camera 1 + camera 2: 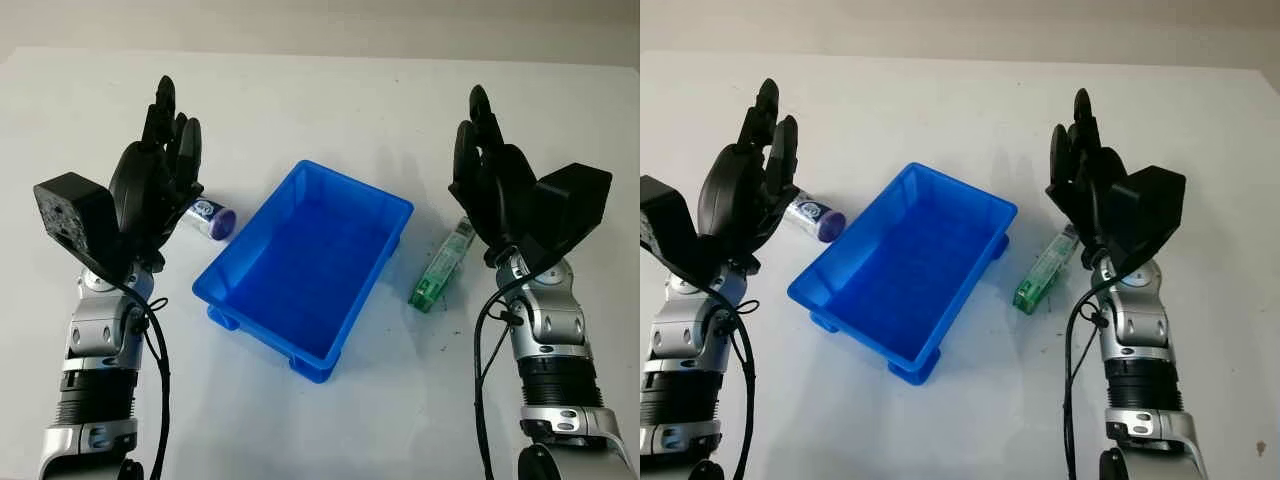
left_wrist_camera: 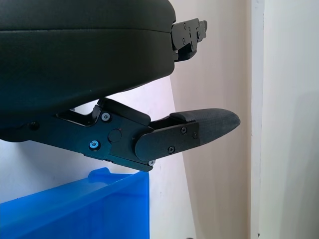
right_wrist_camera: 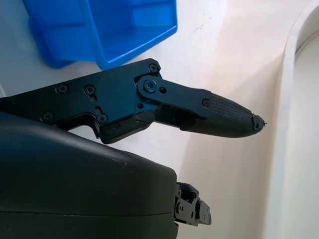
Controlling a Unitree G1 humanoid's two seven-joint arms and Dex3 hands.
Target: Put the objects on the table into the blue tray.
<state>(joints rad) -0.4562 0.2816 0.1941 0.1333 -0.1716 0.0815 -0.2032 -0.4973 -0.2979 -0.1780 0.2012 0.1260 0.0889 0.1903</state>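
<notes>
Blue tray (image 1: 345,330): sitting empty at the middle of the white table (image 1: 320,420), turned at a slant, its near corner pointing toward the robot and its far corner angling off to the right.

Green packet (image 1: 441,267): lying flat on the table just right of the tray, apart from its wall, its long side running almost the same way as the tray's right edge, and partly tucked under the right hand.

Small white tube with a purple cap (image 1: 210,218): lying on its side just left of the tray, cap end pointing toward the tray, its other end hidden behind the left hand.

Left hand (image 1: 160,180): standing open and raised above the table, left of the tray, fingers pointing away from the robot, gripping nothing.

Right hand (image 1: 490,185): hovering open on the right side, fingers stretching upward and away, gripping nothing, above the far end of the green packet.
</notes>
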